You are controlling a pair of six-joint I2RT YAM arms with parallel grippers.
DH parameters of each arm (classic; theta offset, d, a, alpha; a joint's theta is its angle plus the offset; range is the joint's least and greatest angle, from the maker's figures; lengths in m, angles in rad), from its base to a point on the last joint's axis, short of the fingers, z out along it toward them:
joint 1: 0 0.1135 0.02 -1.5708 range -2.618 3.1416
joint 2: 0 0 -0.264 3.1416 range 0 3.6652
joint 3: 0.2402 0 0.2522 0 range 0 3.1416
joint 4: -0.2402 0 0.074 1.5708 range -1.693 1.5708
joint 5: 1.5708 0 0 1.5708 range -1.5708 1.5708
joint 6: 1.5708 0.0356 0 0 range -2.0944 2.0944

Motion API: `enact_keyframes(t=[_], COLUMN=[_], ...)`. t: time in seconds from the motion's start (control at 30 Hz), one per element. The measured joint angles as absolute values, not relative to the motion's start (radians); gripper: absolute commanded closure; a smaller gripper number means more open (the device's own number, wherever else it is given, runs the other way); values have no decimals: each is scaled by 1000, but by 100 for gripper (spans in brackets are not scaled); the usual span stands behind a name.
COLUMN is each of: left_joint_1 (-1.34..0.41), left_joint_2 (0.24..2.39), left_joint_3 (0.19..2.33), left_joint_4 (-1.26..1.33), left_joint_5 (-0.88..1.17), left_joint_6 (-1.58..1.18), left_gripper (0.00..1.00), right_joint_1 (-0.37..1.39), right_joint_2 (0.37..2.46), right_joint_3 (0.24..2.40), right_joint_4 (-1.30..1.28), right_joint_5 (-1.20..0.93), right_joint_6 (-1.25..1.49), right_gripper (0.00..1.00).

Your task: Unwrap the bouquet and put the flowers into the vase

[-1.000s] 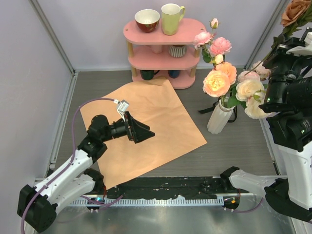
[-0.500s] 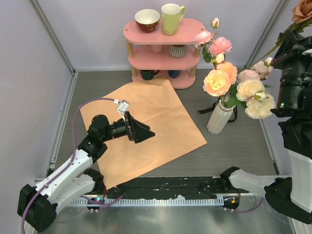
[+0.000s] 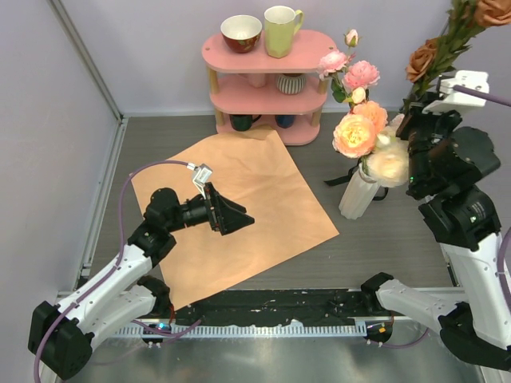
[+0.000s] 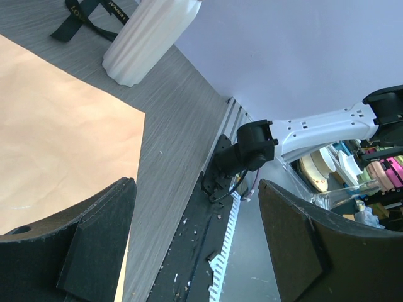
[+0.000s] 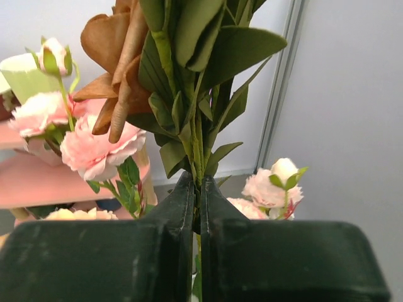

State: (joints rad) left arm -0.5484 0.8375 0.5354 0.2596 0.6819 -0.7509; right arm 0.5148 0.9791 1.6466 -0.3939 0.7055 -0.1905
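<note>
Brown rose stem (image 5: 198,143) pinched in right tool (image 5: 196,186) near vase (image 3: 357,196); left tool (image 4: 196,189) wide.

The floor of the workspace is a grey wood-grain tabletop (image 3: 383,239), evenly lit with only soft shadows. Plain pale lavender walls close it in at the back (image 3: 160,48), the left (image 3: 40,159) and the right (image 5: 352,126), joined by slanting aluminium corner posts (image 3: 84,56). Against the back wall stands a pink three-tier shelf (image 3: 239,100). Its top tier carries a red-and-white bowl (image 3: 240,32) beside a pale yellow-green mug (image 3: 280,30), a striped cup (image 3: 291,83) sits on the middle tier, and dark cups (image 3: 243,122) are on the bottom. A brushed metal strip (image 3: 279,359) runs along the near edge.
</note>
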Motion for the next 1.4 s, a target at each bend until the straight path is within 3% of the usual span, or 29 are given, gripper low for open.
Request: enact_keyframes(t=[0.83, 1.4], left_joint_1=[-556, -558], left_joint_2=[837, 833], left_joint_3=[535, 535], left_joint_4=[260, 259], left_joint_5=[682, 681], left_joint_6=[-751, -751], left_gripper=[18, 18], right_joint_1=[515, 515], right_joint_2=[705, 628], right_joint_3=[1104, 894], right_joint_4=[-104, 57], right_joint_5=[621, 579], right_joint_6=[-256, -300], right_gripper=[99, 98])
